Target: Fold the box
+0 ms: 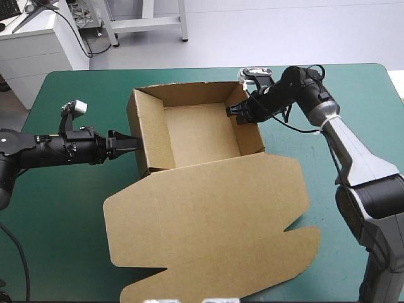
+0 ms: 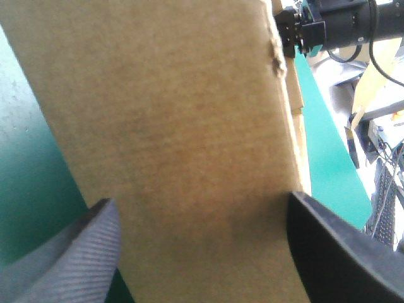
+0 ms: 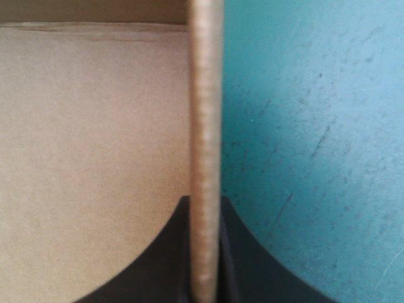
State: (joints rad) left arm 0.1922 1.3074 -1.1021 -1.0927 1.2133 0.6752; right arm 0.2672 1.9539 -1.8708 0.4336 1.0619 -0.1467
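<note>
I have the brown cardboard box point(image 1: 199, 132) near the middle of the teal-green table cover point(image 1: 69, 208). It stands as an open tray with four walls raised. Its wide lid panel point(image 1: 214, 221) sticks out from the top of the near wall, above the cover, reaching toward the near edge.

The right gripper point(image 1: 232, 111) comes in from the far right and pinches the tray's right wall near its far end. In its wrist view the black fingers are all but closed point(image 3: 205, 202). The wall's top edge point(image 3: 205, 126) runs straight up between them, with the tray's inside on one side and bare cover point(image 3: 315, 126) on the other.

The left gripper point(image 1: 129, 142) points at the outer face of the left wall, about midway along it. Its fingers stand wide apart point(image 2: 202, 199), clamping nothing, and the wall's brown face point(image 2: 164, 113) fills the space ahead of them. I can't tell whether the tips touch the board. Beyond the wall's top, the right gripper point(image 2: 290, 35) shows at the opposite side.
</note>
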